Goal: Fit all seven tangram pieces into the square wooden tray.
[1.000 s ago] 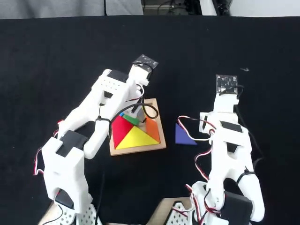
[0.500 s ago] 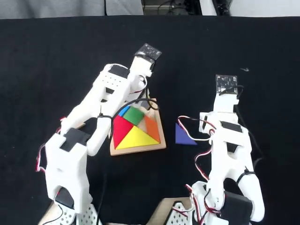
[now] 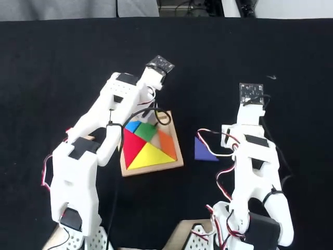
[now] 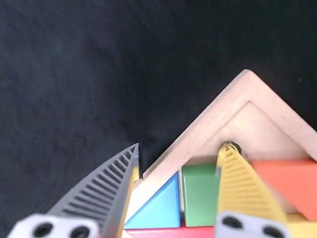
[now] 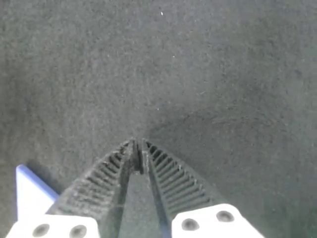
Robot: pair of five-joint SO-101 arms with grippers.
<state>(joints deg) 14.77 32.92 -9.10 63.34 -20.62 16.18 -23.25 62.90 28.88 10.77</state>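
The square wooden tray (image 3: 177,161) holds a red triangle (image 3: 133,146), a yellow triangle (image 3: 152,154), an orange piece (image 3: 167,141), a green square (image 3: 147,131) and a light blue triangle (image 3: 133,126). Its far corner (image 4: 257,130) is bare wood. My left gripper (image 4: 182,147) is open over that corner, its yellow finger (image 4: 240,181) inside the tray by the green square (image 4: 198,191) and its grey finger (image 4: 116,186) outside the rim. A dark blue triangle (image 3: 204,150) lies on the cloth right of the tray. Just beyond it my right gripper (image 5: 136,146) is shut on nothing, over bare cloth.
The table is covered with black cloth (image 3: 62,62). The right arm (image 3: 252,151) stands just right of the dark blue triangle (image 5: 29,196). A black cable loop (image 3: 162,117) hangs from the left arm over the tray's far corner.
My left gripper has drawn back toward the tray's far corner, uncovering the green square and the light blue triangle. The tray has shifted slightly left. The right arm has not moved.
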